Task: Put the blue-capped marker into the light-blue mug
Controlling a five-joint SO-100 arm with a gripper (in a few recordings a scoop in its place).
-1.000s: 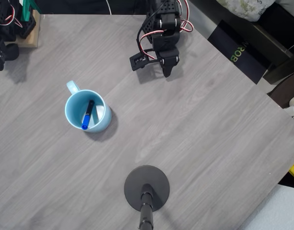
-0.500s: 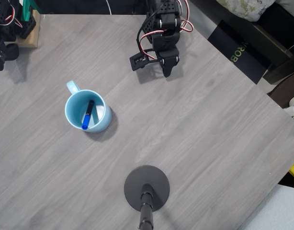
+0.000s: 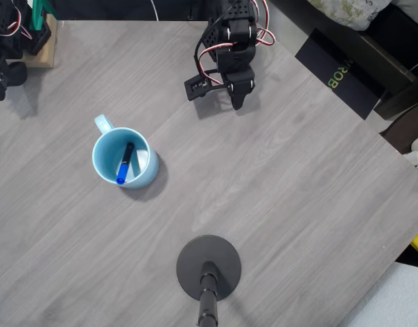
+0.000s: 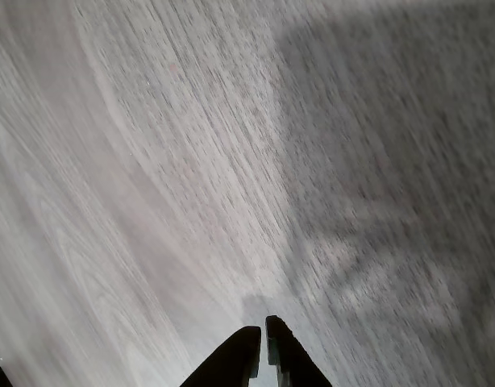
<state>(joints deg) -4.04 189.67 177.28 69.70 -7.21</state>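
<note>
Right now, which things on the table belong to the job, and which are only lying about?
Job:
- blue-capped marker, inside the mug
- light-blue mug
- tool, shut, holding nothing

Lying about:
- round black stand base
- wooden block at the table's corner

One readable text, overhead view: green letters on a black flat box or board [image 3: 338,71] lying off the table's upper right edge. They run diagonally and appear upside down, roughly "ROB", cut off where the lettering runs on; the rest is not legible. The marker's label inside the mug is too small to read.
</note>
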